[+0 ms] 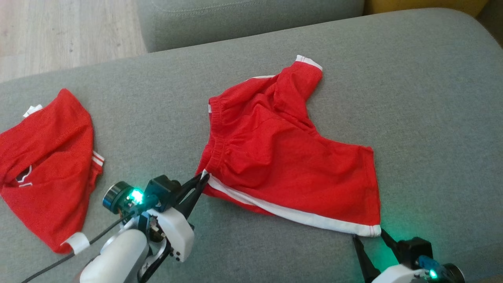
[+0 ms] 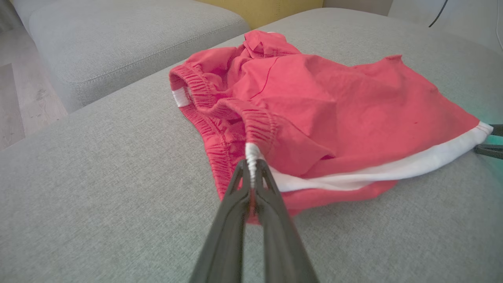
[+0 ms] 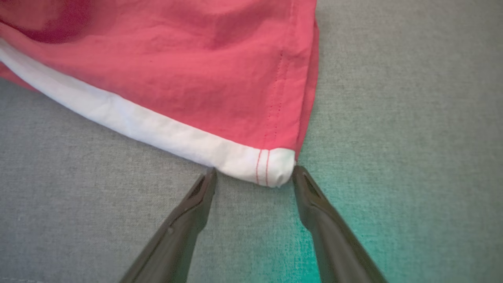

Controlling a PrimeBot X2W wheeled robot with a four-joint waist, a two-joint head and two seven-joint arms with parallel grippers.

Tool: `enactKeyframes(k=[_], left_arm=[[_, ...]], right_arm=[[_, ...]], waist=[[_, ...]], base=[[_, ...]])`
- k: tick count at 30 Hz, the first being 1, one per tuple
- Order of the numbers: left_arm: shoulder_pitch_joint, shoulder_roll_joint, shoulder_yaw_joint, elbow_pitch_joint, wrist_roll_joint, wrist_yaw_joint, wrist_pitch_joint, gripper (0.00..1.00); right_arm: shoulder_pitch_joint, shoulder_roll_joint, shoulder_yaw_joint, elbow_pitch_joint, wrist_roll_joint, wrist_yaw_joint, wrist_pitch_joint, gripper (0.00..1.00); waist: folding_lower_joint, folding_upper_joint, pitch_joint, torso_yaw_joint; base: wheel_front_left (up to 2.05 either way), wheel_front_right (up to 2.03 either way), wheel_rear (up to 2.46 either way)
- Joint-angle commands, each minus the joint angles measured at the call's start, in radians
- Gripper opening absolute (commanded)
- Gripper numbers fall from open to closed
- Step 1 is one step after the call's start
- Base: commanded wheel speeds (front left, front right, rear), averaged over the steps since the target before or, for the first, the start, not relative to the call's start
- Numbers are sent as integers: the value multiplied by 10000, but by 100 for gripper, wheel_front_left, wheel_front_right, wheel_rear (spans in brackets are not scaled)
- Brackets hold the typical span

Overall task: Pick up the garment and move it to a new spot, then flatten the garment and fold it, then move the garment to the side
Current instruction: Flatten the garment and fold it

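Head view, red shorts (image 1: 290, 157): lying rumpled mid-cushion on the grey sofa (image 1: 412, 78)
left gripper (image 1: 203, 177): pinched tight on the waistband corner
right gripper (image 1: 368, 234): fingers spread wide, either side of the white hem corner
second red garment (image 1: 43, 165): way off left

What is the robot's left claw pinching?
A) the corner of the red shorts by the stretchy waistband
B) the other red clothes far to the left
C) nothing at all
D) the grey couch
A: the left claw is shut on the red shorts, right where the white stripe meets the waistband.
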Motion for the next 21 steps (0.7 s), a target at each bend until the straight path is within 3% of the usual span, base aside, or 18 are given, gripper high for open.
enactKeyframes(k=[1,11,12,13,14,21], left_arm=[[-528,336,369,-329,-52,67,-1,0],[-690,400,312,-381,-86,103,49,0],[-698,403,306,-377,-92,104,48,0],[-704,406,298,-373,-98,105,47,0],[-707,408,291,-367,-105,107,46,0],[-639,415,289,-274,-197,179,-42,0]], right_arm=[[-438,6,246,-218,-67,67,-140,100],[-652,75,283,-12,-126,67,-226,97],[-667,79,288,17,-126,67,-231,51],[-679,82,295,40,-126,67,-236,12],[-687,84,302,60,-126,67,-241,0],[-685,60,152,-15,-162,67,-372,0]], waist=[[0,0,23,6],[0,0,198,66],[0,0,204,67],[0,0,206,66],[0,0,202,64],[0,0,31,22]], base=[[0,0,0],[0,0,0],[0,0,0],[0,0,0],[0,0,0],[0,0,0]])
